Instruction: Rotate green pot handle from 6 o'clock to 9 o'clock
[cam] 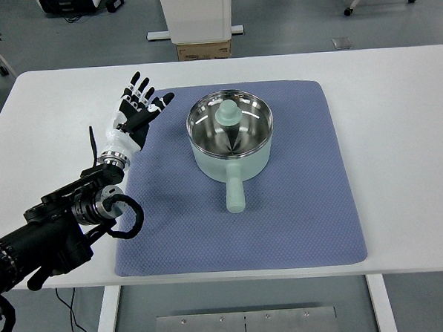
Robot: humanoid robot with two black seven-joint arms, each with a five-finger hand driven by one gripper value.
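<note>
From my remote station, the top view shows the green pot [230,139] sitting on the upper middle of a blue-grey mat [284,222] spread over a white table [398,127]. The pot's lid, with its pale green knob [228,113], is in place, and the pot handle [235,191] points straight toward the robot's side, at the six o'clock position. The left hand [135,111] is raised over the mat's upper left corner, just left of the pot and not touching it; its fingers [137,85] are spread and hold nothing, the palm turned toward the pot. The black forearm [54,234] enters from the lower left edge of the picture. Beyond the far edge of the table I see a white pedestal [196,15] with a cardboard box [203,50] at its foot, on a grey floor.
</note>
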